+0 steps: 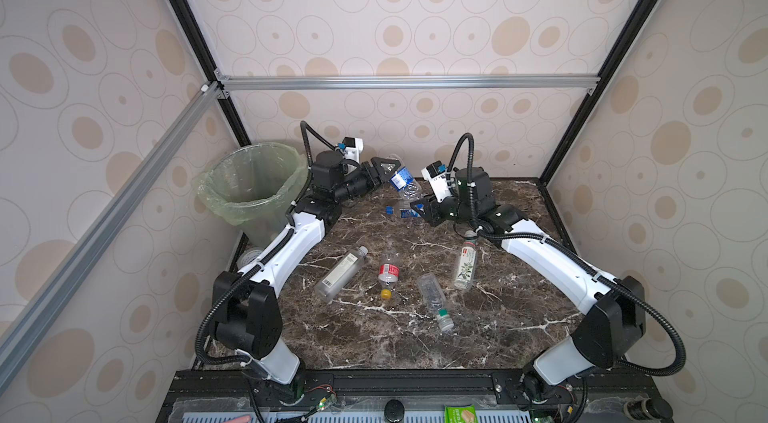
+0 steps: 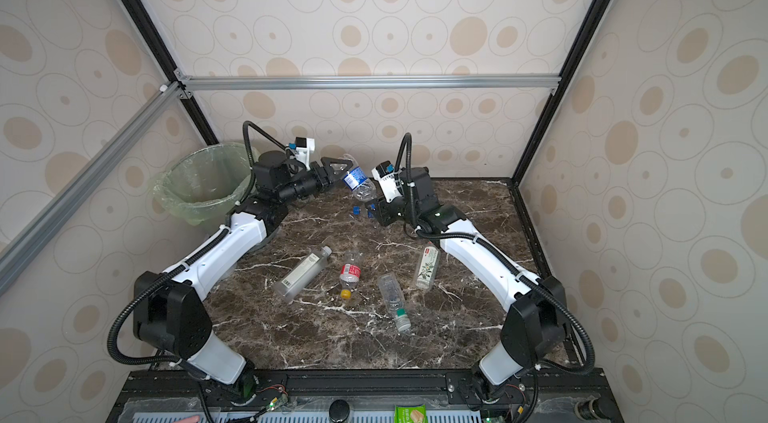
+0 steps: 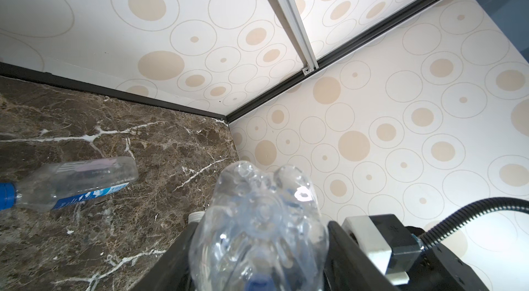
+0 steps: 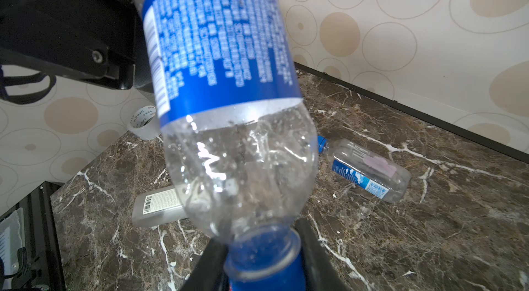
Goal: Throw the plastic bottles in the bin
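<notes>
A clear bottle with a blue label (image 1: 401,180) (image 2: 356,180) hangs tilted above the back of the marble table, held at its neck. My left gripper (image 1: 385,169) (image 3: 257,235) is part open around its ribbed base, one finger on each side. My right gripper (image 1: 418,207) (image 4: 263,261) is shut on its blue-capped neck. The bin (image 1: 253,188) (image 2: 203,186), lined with a pale green bag, stands at the back left, just behind the left arm. Several more bottles lie on the table, among them a blue-capped one (image 3: 71,182) (image 4: 367,171) below the held bottle.
Near the middle lie a white-labelled bottle (image 1: 340,273), a red-labelled one with a yellow cap (image 1: 388,275), a clear one with a green cap (image 1: 434,304) and a tall white-labelled one (image 1: 465,263). A clear tape roll (image 4: 143,122) stands by the wall.
</notes>
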`<move>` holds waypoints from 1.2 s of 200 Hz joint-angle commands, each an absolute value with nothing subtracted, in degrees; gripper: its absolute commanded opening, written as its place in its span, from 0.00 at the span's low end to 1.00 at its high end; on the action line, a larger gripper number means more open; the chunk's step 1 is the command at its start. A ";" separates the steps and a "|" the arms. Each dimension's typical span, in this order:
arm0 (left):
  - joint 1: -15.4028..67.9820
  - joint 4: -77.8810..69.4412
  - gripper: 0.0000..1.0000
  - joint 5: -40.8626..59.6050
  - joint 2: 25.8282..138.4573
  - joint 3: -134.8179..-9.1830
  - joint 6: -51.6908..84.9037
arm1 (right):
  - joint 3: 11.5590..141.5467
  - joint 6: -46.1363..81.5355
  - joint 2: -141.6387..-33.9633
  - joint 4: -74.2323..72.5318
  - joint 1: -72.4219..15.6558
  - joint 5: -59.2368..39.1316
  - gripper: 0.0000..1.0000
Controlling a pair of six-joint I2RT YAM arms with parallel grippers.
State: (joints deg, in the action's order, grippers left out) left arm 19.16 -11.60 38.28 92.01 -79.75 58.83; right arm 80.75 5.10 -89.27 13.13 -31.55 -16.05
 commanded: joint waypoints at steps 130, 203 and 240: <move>20.33 -7.16 0.50 34.14 92.55 -86.41 54.32 | 80.04 6.41 -87.13 11.62 -32.95 -15.58 0.51; 11.16 15.80 0.49 24.16 94.26 -102.88 38.01 | 80.25 7.09 -83.12 12.71 -32.94 -13.78 1.00; 9.32 34.06 0.49 9.14 99.81 -122.63 24.80 | 82.96 10.91 -84.82 12.36 -34.58 -14.13 1.00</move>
